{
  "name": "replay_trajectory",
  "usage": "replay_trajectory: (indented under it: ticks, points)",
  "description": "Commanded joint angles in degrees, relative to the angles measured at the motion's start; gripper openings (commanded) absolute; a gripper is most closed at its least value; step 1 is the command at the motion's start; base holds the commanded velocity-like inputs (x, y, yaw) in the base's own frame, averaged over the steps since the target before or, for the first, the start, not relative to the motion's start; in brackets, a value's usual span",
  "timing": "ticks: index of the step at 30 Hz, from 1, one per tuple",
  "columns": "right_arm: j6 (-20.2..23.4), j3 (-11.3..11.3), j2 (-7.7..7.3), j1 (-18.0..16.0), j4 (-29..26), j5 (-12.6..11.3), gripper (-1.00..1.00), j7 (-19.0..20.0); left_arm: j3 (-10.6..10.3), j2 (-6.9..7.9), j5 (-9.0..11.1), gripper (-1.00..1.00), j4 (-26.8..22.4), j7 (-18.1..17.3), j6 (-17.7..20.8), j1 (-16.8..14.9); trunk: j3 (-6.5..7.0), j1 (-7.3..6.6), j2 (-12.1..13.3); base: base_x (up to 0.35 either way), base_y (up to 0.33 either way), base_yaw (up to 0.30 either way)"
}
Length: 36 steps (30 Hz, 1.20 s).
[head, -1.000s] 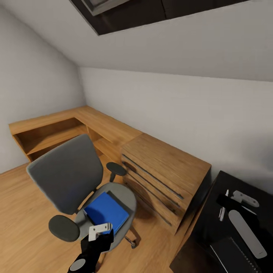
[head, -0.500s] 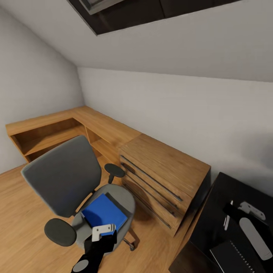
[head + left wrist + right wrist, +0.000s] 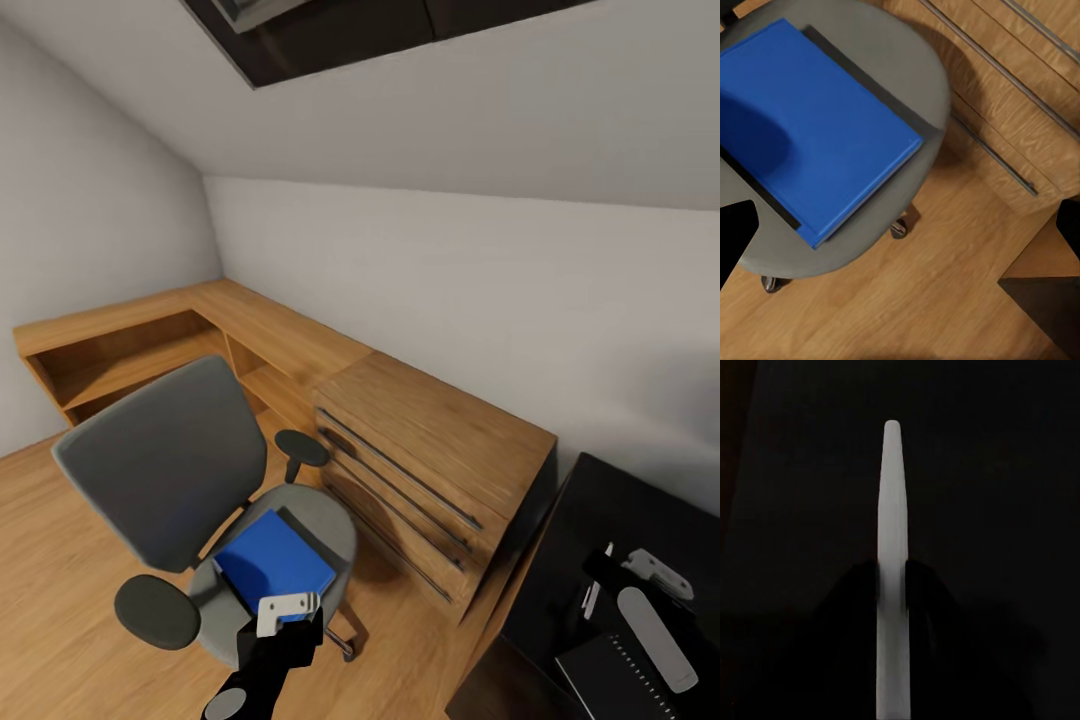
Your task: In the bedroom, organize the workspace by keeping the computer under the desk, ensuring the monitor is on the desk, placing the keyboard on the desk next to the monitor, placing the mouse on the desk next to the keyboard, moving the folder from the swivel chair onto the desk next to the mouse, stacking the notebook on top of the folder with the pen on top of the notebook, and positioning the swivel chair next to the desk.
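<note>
The swivel chair (image 3: 160, 470) stands on the wood floor with the bright blue folder (image 3: 272, 560) lying flat on its grey seat (image 3: 919, 71). My left gripper (image 3: 288, 612) hovers above the seat's front edge, just short of the folder (image 3: 817, 127). In the left wrist view its black fingers (image 3: 735, 236) stand wide apart and hold nothing, so it is open. My right gripper (image 3: 600, 578) is shut on the white pen (image 3: 592, 592) above the black desk (image 3: 625, 495). The pen (image 3: 892, 570) is pinched between dark fingers. The black notebook (image 3: 610, 685) lies on the desk just beside it.
A light wooden chest (image 3: 430, 445) with long bar handles stands between the chair and the desk, close to the seat (image 3: 1020, 67). A low wooden shelf unit (image 3: 240, 330) runs along the walls behind the chair. Overhead, the ceiling slopes down.
My left gripper has shifted right along the seat's front edge. My right gripper has brought the pen nearer to the notebook. The camera has turned slightly.
</note>
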Motion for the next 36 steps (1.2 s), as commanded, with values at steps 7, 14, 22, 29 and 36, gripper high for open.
replay_trajectory:
  ticks: [7,14,22,29,36]
  points:
    - [-8.2,0.2,2.22,0.0,2.0,-0.2,-1.00,-0.4,-0.1,0.00,0.6,1.00,-0.1,0.5,0.1,0.0,-1.32,1.55,-2.9,0.000,0.000,0.000]
    - [-9.1,0.3,2.84,0.0,2.5,-0.1,-1.00,-0.4,-0.1,0.00,0.6,1.00,-0.1,0.5,0.1,0.0,-2.57,3.09,-5.7,0.000,0.000,0.000]
    - [-9.2,0.3,2.91,0.0,2.5,-0.1,-1.00,-0.4,-0.6,0.00,0.6,1.00,-0.1,0.5,0.1,0.0,-3.47,4.19,-7.7,0.000,0.000,0.000]
    - [-9.2,0.3,2.88,0.0,2.5,-0.1,1.00,-0.5,-0.8,0.08,0.6,1.00,-0.1,0.5,0.1,0.0,-3.47,4.19,-7.7,0.000,0.000,0.000]
    - [-9.1,0.3,2.83,0.0,2.4,-0.1,1.00,-0.5,-0.9,0.08,0.6,1.00,0.0,0.5,0.1,0.0,-3.47,4.19,-7.7,0.000,0.000,0.000]
